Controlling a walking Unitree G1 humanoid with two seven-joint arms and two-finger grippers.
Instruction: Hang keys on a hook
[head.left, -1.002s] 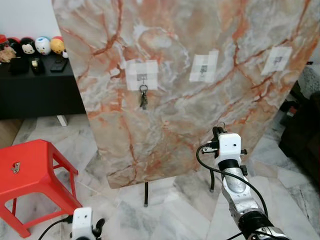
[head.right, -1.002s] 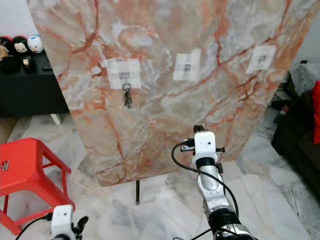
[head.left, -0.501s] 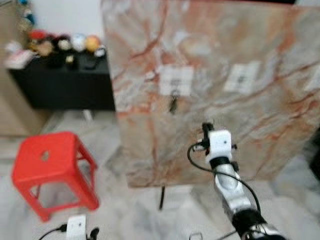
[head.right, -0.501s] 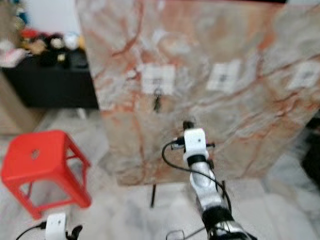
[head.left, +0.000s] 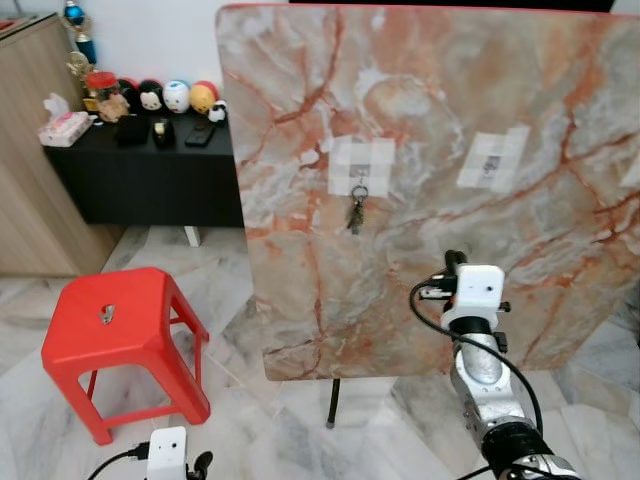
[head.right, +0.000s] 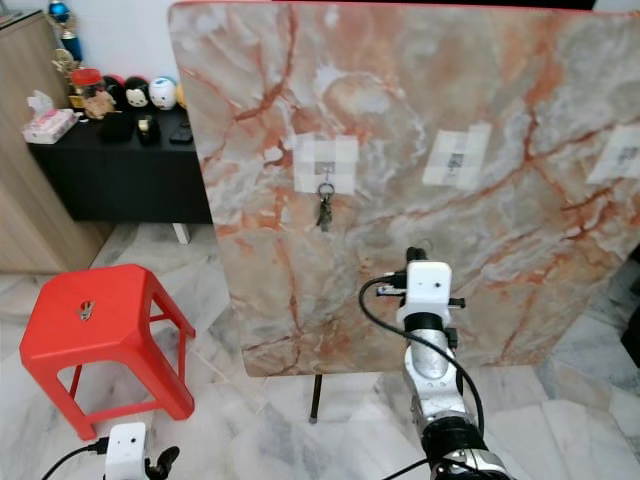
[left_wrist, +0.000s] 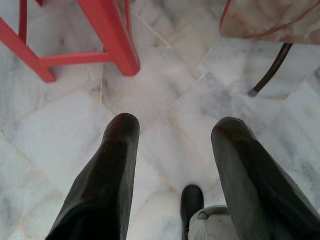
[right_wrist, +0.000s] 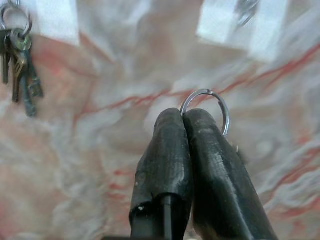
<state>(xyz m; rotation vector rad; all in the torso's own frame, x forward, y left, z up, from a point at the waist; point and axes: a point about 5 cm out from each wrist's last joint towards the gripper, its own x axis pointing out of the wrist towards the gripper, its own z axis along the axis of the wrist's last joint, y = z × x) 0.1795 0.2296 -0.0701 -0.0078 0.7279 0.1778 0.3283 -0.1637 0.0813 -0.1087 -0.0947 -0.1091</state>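
This is a room in a home. Pale grey-veined marble floor tiles (head.left: 250, 420) lie under the low left gripper (left_wrist: 170, 145), with a red plastic stool (head.left: 118, 330) just beside it. Farther off, a low black sideboard (head.left: 140, 180) carries round toy figurines (head.left: 175, 96) beside a light wooden cabinet (head.left: 30, 150).

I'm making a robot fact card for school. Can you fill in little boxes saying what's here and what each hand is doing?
board: marble board with taped hooks
hung keys: keys on the left hook
right gripper: right gripper raised before the board, shut on a key ring
left gripper: left gripper open, low over the floor
stool: red stool on the left
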